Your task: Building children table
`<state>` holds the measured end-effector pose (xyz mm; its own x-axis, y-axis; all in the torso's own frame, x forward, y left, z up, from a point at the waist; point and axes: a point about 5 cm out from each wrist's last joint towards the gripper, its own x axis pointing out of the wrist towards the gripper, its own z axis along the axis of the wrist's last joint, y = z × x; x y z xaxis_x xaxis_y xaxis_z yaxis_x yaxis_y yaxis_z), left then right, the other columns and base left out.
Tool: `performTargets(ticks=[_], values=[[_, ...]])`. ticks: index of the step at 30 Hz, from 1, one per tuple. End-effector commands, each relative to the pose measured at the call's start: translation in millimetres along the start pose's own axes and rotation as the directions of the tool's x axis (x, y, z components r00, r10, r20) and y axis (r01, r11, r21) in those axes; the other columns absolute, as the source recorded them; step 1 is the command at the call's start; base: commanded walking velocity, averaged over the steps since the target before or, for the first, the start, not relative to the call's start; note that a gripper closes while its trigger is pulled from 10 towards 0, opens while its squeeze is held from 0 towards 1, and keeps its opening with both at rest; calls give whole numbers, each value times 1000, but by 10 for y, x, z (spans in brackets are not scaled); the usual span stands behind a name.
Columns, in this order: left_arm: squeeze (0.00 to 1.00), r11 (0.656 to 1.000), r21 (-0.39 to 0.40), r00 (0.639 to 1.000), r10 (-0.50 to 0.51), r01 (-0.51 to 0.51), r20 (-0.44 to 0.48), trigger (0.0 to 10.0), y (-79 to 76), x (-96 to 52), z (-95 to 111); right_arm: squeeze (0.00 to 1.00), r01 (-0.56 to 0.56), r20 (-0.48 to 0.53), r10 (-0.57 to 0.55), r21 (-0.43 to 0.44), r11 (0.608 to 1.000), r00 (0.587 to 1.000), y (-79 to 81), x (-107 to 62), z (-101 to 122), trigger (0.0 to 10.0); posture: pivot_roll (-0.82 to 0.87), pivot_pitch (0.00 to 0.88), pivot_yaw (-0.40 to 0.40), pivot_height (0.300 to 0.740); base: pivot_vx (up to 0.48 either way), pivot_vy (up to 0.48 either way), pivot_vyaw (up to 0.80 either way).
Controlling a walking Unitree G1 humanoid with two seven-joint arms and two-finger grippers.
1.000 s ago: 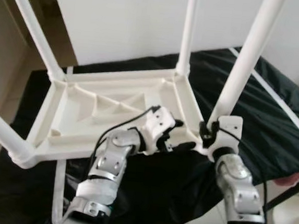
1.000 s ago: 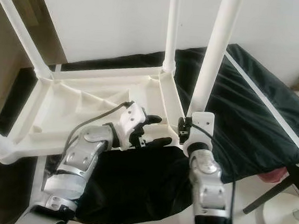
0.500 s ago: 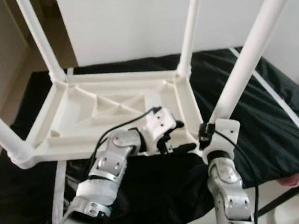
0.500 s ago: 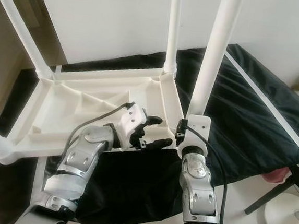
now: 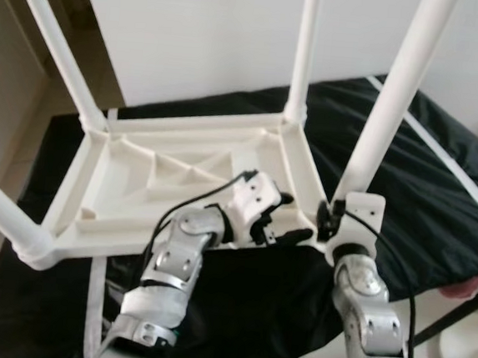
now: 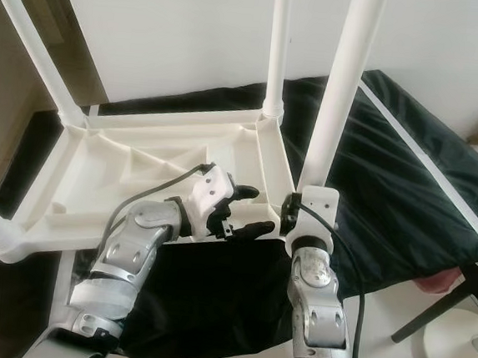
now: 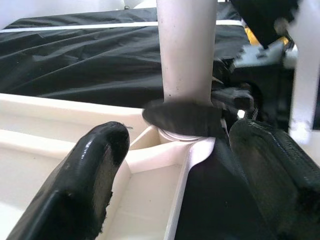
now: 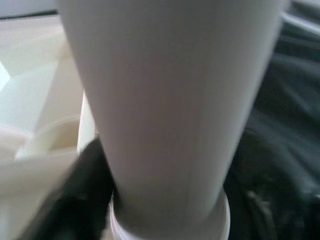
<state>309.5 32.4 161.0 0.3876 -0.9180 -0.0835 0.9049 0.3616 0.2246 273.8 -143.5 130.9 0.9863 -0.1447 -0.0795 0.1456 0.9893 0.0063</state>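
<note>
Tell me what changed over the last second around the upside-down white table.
The right arm swung inward, its elbow drawing in under its claw, which stayed clamped at the base of the near white plastic table leg. The leg now stands slightly straighter in its corner socket. The left claw kept its place, open at the near rim of the upside-down white plastic tabletop. The other three legs and the black cloth stayed put.

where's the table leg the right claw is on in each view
Left eye view: table leg rises right of centre, from the upturned tabletop's near right corner.
Right eye view: same leg, just right of centre.
Left wrist view: grey-white post beyond the left claw.
Right wrist view: close, blurred.
Shared landmark: the leg's corner socket.
</note>
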Motion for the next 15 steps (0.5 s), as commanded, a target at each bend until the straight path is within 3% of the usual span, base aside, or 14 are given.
performTargets(ticks=[1,13,14,15], values=[[0,983,0,983,185,-185,-4,10000,92,-23,3,1000,-27,22,26,31,999,999,31,-17,30,10000,-116,0,99,740,0,0,0],[0,983,-3,983,182,-182,5,10000,82,-25,13,1000,-85,89,78,82,993,993,-247,20,108,10000,-114,0,97,740,0,0,0],[0,985,-2,985,173,-173,19,10000,74,-22,35,0,-125,105,117,71,990,988,-290,41,136,10000,-114,0,96,740,0,0,0],[0,985,-2,985,173,-173,19,10000,74,-22,35,0,-125,105,117,71,990,988,-290,41,136,10000,-114,0,96,740,0,0,0]])
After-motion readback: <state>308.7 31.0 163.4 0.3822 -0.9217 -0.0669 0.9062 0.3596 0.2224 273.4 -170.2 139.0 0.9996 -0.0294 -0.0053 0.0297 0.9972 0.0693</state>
